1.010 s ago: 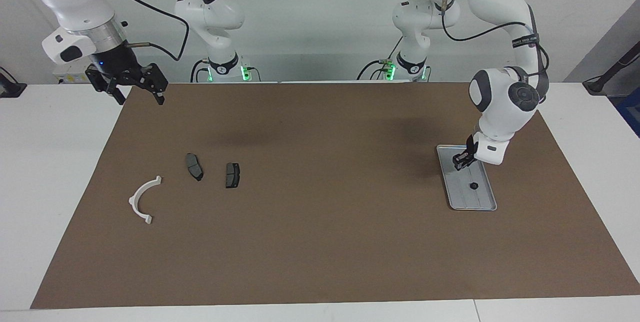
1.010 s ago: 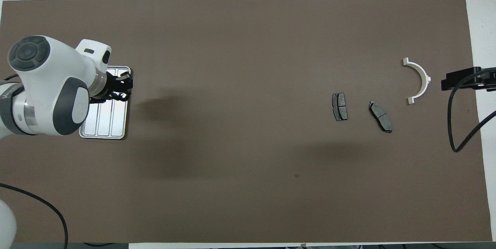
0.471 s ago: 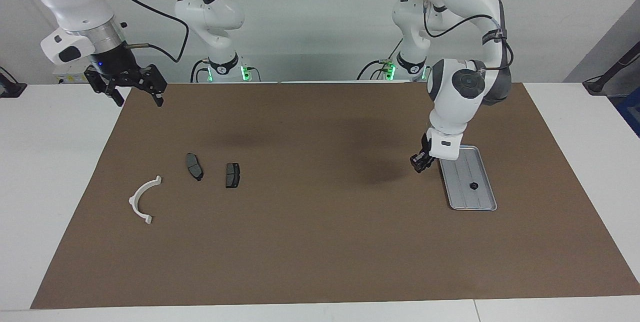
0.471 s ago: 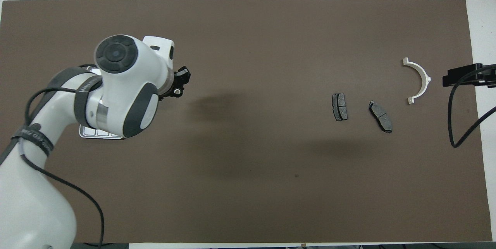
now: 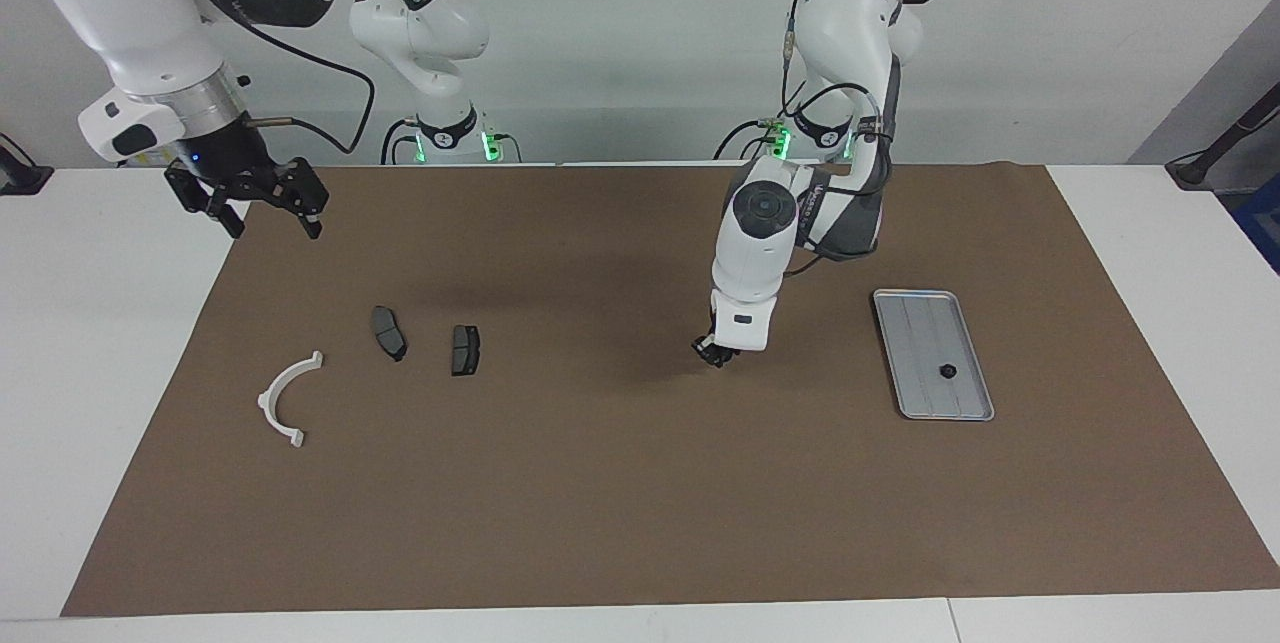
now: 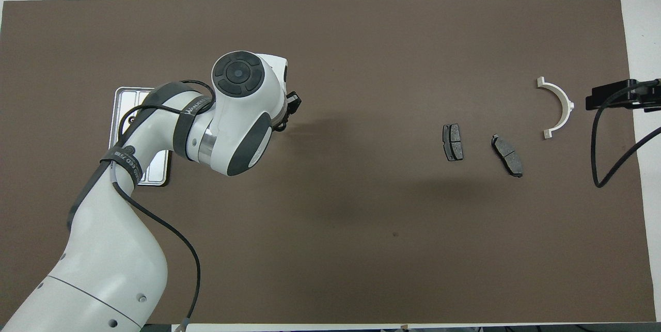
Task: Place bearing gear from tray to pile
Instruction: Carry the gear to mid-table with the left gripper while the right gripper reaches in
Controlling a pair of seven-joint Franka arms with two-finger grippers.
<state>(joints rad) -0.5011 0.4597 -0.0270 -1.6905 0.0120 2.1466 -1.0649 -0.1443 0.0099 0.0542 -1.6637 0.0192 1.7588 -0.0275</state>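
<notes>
the facing view shows a small dark part [image 5: 947, 369] on the tray [image 5: 915, 307], visible overhead beside the left arm's cable; left gripper [image 5: 714, 353] over the mat [image 5: 640, 483] looks clenched, perhaps on something; right gripper [image 5: 262, 199] waits, spread wide.

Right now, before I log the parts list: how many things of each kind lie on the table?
Silver tray: 1
Small black part on the tray: 1
Dark brake pads: 2
White half-ring bracket: 1
Total: 5
</notes>
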